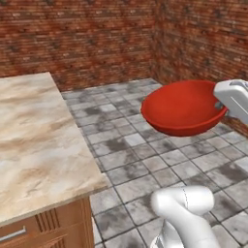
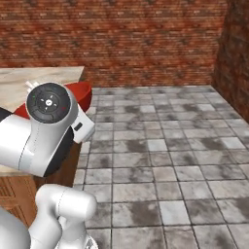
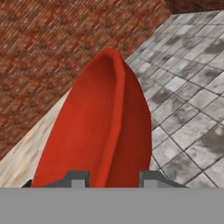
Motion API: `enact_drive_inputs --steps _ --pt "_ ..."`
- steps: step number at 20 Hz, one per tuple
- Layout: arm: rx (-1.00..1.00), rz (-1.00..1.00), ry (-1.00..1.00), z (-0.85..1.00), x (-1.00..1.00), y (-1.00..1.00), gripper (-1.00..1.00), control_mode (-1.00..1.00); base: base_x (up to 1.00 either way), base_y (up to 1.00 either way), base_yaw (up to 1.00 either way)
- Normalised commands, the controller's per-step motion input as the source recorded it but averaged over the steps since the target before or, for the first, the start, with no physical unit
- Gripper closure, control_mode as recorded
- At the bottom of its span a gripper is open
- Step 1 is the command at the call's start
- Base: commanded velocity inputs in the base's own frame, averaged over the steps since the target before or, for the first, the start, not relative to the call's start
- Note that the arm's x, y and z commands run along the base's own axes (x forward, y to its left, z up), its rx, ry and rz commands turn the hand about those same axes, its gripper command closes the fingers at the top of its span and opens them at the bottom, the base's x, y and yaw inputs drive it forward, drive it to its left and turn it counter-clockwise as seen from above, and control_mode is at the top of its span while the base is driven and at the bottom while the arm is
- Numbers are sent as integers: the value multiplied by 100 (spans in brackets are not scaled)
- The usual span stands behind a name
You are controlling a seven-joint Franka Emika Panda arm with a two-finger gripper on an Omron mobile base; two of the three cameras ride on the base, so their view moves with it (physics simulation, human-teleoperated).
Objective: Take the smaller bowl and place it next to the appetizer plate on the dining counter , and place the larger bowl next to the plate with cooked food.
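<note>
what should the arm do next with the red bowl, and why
Probably carry the larger bowl sideways toward the dining counter: the gripper pinches its rim, and it hangs over the tiled floor, beside the counter.

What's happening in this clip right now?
The gripper is pinching the rim of the larger bowl, one finger on each side of it, and holds it up in the air over the tiled floor, off to the side of the dining counter. The bowl has not been set down yet.
</note>
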Motion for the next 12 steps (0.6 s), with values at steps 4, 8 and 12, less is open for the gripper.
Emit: enact_drive_inputs --steps 4,8,12 --pt "0 0 0 0 0 0 100 100 -9 0 35" --pt "0 0 0 0 0 0 100 100 8 0 45" --pt "0 0 0 0 0 0 100 100 26 6 50"
